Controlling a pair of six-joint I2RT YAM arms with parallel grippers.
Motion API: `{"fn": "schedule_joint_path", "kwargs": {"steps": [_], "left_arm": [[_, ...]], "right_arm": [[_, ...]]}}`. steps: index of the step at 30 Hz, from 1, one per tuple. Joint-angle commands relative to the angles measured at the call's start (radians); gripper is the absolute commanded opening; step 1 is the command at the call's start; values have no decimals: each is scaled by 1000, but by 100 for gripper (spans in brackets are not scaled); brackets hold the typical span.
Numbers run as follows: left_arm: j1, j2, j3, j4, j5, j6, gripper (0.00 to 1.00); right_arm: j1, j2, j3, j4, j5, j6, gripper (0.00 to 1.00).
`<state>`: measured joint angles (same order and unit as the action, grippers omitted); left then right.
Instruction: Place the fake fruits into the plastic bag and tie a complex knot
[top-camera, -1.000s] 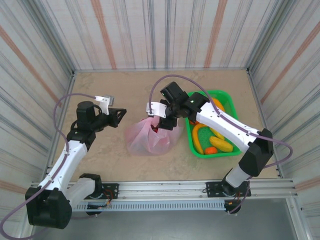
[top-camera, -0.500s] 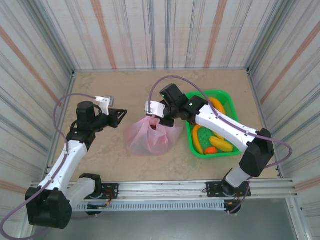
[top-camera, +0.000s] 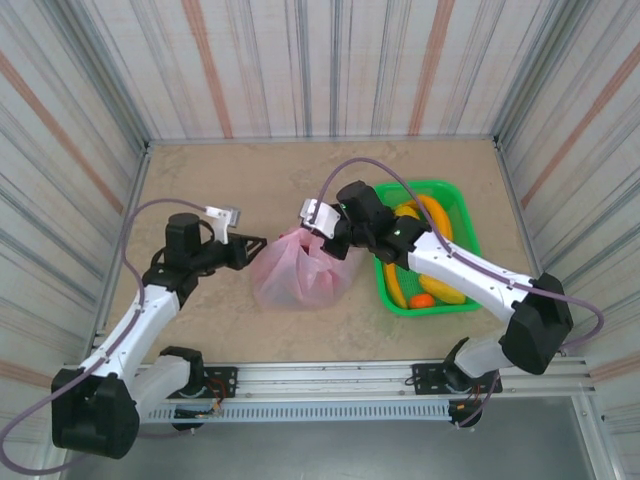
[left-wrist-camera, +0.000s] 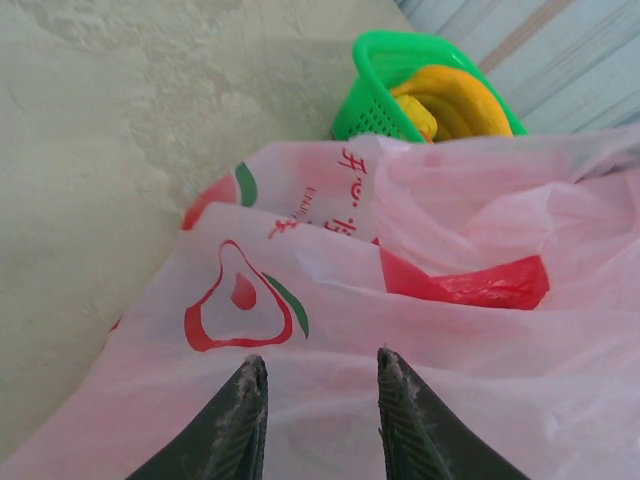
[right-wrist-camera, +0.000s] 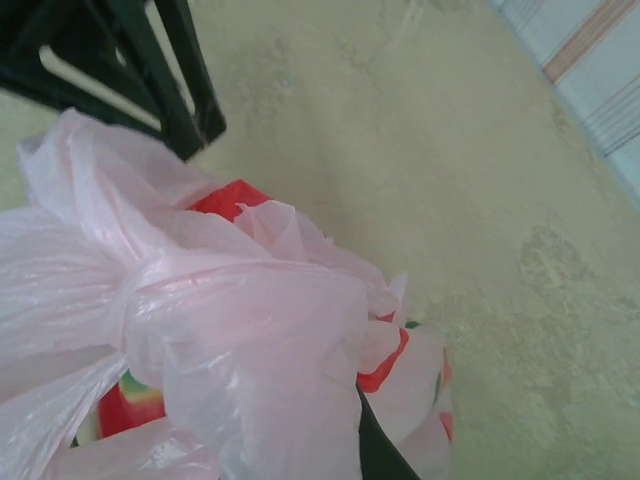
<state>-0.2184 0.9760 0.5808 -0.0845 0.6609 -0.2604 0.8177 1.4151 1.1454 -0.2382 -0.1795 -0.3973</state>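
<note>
The pink plastic bag (top-camera: 298, 275) lies mid-table with its top gathered into a bunched twist (right-wrist-camera: 130, 290). Something red (left-wrist-camera: 470, 285) shows through its film. My left gripper (top-camera: 256, 243) is open at the bag's left side. Its fingertips (left-wrist-camera: 250, 375) sit spread right against the printed plastic (left-wrist-camera: 320, 300), with nothing pinched. My right gripper (top-camera: 327, 240) is over the bag's top. Bunched pink film (right-wrist-camera: 270, 360) covers its jaws and one dark finger (right-wrist-camera: 378, 452) shows, so it looks shut on the plastic. Yellow bananas (top-camera: 442, 288) and an orange ball (top-camera: 421, 300) lie in the basket.
The bright green basket (top-camera: 460, 215) stands just right of the bag, under the right forearm; its corner is also in the left wrist view (left-wrist-camera: 375, 80). The left gripper's black fingers (right-wrist-camera: 190, 110) are near the bag's left side. Striped walls enclose the table (top-camera: 230, 190).
The left arm has swung right and brought its open fingers up against the bag. The right gripper has stayed almost in place over the bag's top, its elbow swinging outward.
</note>
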Motion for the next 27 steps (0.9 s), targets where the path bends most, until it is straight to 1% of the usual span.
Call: {"fn": "schedule_joint_path", "kwargs": {"steps": [1, 3, 6, 9, 14, 18, 21, 23, 27], "left_arm": [[-29, -1, -19, 26, 5, -36, 34], [-54, 1, -21, 35, 21, -44, 34], [-93, -18, -37, 34, 7, -57, 34], [-132, -45, -64, 42, -37, -92, 34], [-203, -76, -86, 46, -142, -125, 39], [-229, -93, -110, 61, -179, -150, 43], [-250, -96, -136, 89, -200, -178, 48], [-270, -96, -149, 107, -221, -189, 50], [-296, -91, -165, 161, -247, -209, 51]], "right_arm": [[-7, -40, -43, 152, -98, 136, 0], [-9, -45, -90, 236, -116, 183, 0], [-32, -48, -156, 362, -157, 274, 0], [-54, -46, -216, 464, -187, 346, 0], [-93, -30, -368, 743, -243, 508, 0], [-91, -1, -422, 853, -244, 565, 0], [-89, 30, -463, 981, -246, 630, 0], [-84, 59, -471, 1043, -258, 666, 0], [-57, 112, -467, 1108, -269, 694, 0]]}}
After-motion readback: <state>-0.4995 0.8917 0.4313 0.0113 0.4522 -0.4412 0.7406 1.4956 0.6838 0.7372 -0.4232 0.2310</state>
